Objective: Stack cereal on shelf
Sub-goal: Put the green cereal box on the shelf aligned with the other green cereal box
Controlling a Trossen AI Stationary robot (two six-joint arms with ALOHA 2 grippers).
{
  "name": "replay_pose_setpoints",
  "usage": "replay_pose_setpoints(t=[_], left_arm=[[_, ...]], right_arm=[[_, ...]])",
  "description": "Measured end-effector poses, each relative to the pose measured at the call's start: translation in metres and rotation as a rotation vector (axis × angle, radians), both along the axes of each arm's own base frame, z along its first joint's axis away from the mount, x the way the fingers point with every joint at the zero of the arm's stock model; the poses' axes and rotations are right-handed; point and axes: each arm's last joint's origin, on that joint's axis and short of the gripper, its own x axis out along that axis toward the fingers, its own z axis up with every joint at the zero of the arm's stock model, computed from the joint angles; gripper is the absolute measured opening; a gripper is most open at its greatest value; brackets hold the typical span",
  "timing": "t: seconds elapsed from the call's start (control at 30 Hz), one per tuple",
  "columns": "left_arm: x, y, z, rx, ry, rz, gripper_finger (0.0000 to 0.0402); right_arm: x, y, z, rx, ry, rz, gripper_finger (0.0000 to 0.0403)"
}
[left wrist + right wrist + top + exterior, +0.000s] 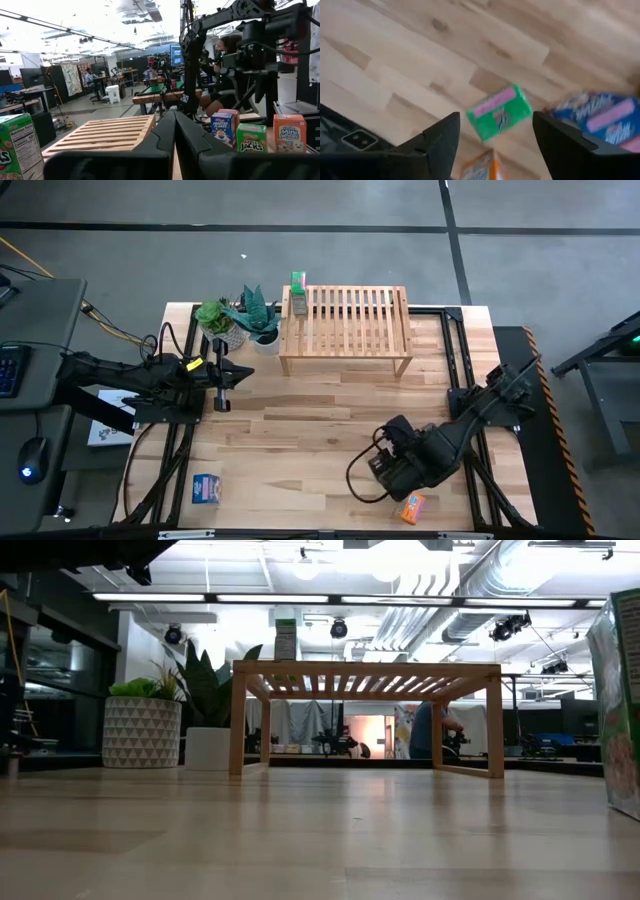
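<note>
The wooden shelf (345, 330) stands at the table's far middle. One green cereal box (298, 293) stands upright on the shelf's far left corner; it also shows in the low view (286, 640). My right gripper (497, 145) is open above a green box (499, 112), with its fingers on either side of the box and apart from it. A blue box (600, 117) and an orange box (480, 170) lie beside the green one. In the high view my right gripper (395, 468) is near the table's front right. My left gripper (222, 380) is shut and empty, left of the shelf.
Two potted plants (240, 320) stand left of the shelf. A blue box (207, 490) lies at the front left and an orange box (413, 506) at the front right. A box (625, 700) fills the low view's right edge. A person (222, 65) sits beyond the table.
</note>
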Motion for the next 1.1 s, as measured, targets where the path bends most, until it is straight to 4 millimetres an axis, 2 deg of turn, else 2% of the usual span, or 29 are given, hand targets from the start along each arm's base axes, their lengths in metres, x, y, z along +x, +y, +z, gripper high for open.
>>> replay_pose_setpoints(t=[0.3, 0.53, 0.83, 1.0, 1.1], left_arm=[[0.000, 0.000, 0.000, -0.018, -0.002, -0.004, 0.0000], [0.000, 0.000, 0.000, -0.018, -0.001, -0.004, 0.0000], [0.000, 0.000, 0.000, 0.007, 0.001, 0.002, 0.0000], [0.000, 0.000, 0.000, 0.025, 0.002, 0.006, 0.0000], [0.000, 0.000, 0.000, 0.026, 0.002, 0.006, 0.0000]], right_arm=[[0.000, 0.022, -0.020, 0.007, -0.032, -0.280, 0.0246], [0.009, 0.030, -0.040, -0.029, -0.003, -0.339, 0.0246], [0.012, 0.027, -0.042, -0.086, -0.081, -0.368, 0.0246], [0.000, 0.021, -0.064, -0.105, 0.069, -0.373, 0.0246], [-0.015, 0.018, -0.061, -0.100, 0.058, -0.393, 0.0246]])
